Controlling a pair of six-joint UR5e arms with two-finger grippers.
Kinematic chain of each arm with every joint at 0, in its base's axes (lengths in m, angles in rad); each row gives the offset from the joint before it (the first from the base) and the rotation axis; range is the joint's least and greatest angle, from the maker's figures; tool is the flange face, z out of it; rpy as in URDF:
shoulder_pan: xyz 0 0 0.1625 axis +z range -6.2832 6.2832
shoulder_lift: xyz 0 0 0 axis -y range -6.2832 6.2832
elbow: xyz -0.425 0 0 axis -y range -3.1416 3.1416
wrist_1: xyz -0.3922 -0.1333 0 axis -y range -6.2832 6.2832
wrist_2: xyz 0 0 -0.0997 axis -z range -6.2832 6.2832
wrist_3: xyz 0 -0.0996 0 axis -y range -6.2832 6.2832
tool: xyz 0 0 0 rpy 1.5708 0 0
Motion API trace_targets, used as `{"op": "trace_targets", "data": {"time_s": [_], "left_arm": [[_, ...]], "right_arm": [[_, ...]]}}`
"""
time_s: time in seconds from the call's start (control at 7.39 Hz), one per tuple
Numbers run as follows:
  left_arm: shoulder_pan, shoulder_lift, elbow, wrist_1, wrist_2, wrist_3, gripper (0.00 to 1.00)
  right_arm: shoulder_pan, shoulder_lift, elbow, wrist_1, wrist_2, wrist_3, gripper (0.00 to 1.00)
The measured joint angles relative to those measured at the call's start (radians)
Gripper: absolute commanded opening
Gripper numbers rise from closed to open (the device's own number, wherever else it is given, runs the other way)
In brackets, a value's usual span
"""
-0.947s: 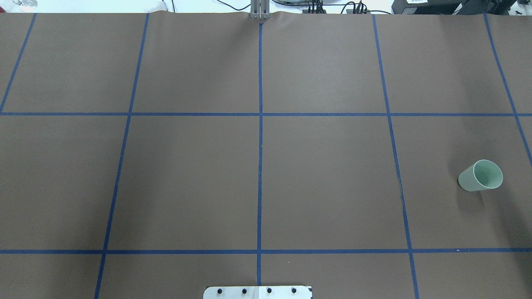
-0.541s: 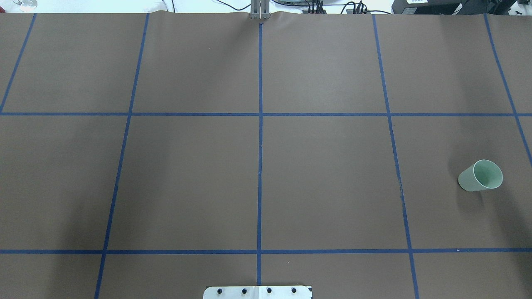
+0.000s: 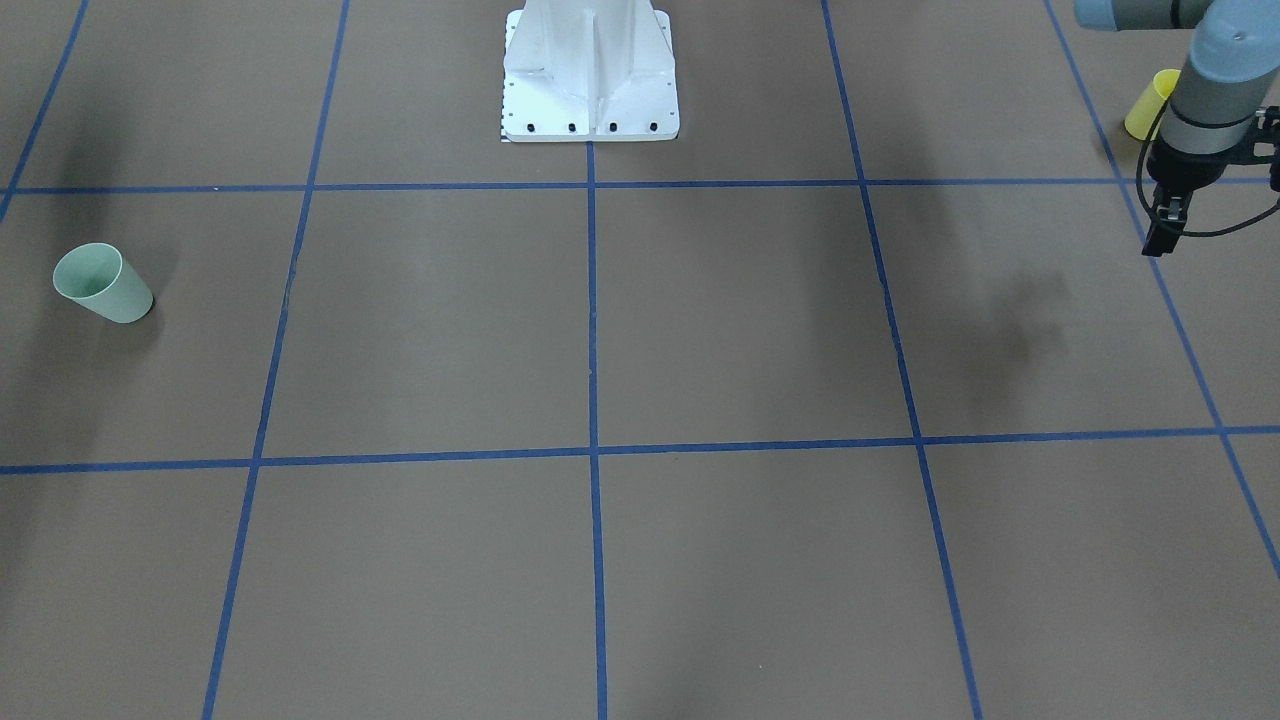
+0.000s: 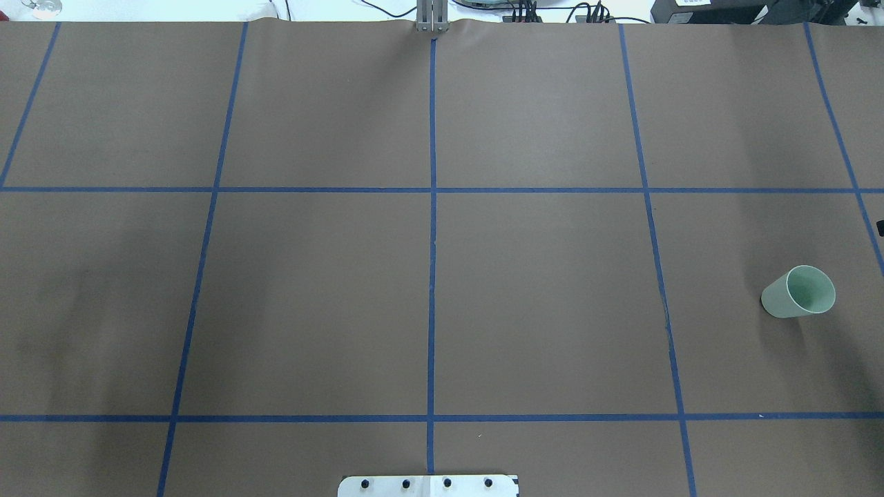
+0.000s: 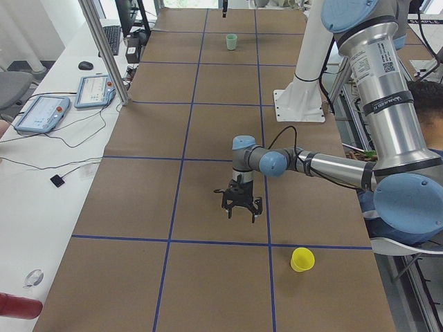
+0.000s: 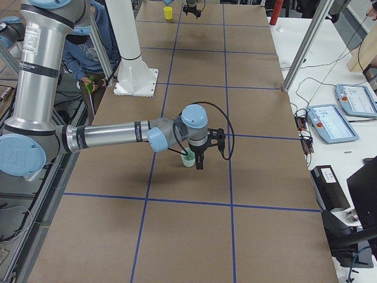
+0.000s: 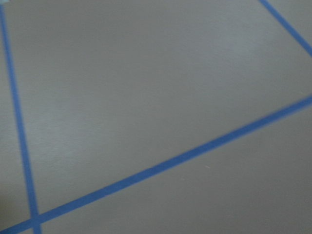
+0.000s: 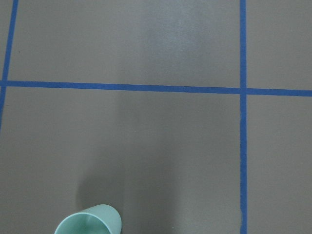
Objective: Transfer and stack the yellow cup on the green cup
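Observation:
The yellow cup [image 5: 302,259] stands upright on the brown table; in the front-facing view it [image 3: 1148,104] is partly hidden behind my left arm. My left gripper [image 5: 241,211] hangs above the table a short way from it, fingers spread, open and empty; it also shows side-on in the front-facing view [image 3: 1158,240]. The green cup [image 4: 799,292] stands upright at the far right, mouth up. My right gripper [image 6: 200,164] hovers right beside the green cup [image 6: 188,160]; it is open. The right wrist view shows the green cup's rim [image 8: 90,222] at its bottom edge.
The table [image 4: 428,290] is covered in brown paper with a blue tape grid. The robot's white base [image 3: 590,70] stands at the middle of the near edge. Tablets and cables [image 6: 330,121] lie on the side tables beyond the table's far edge.
The green cup has not moved. A small dark bit of the right arm has come in at the overhead view's right edge, and the shadows on the left have shifted.

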Motion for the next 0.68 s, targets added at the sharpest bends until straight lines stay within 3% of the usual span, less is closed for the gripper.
{"op": "trace_targets", "data": {"time_s": [0.27, 0.68], "left_arm": [[0.133, 0.003, -0.032, 0.206, 0.029, -0.246, 0.99], [0.316, 0.007, 0.04, 0.313, 0.024, -0.53, 0.99]], "right_arm": [[-0.019, 0.002, 0.001, 0.002, -0.008, 0.026, 1.0], [-0.032, -0.001, -0.006, 0.001, -0.05, 0.031, 1.0]]}}
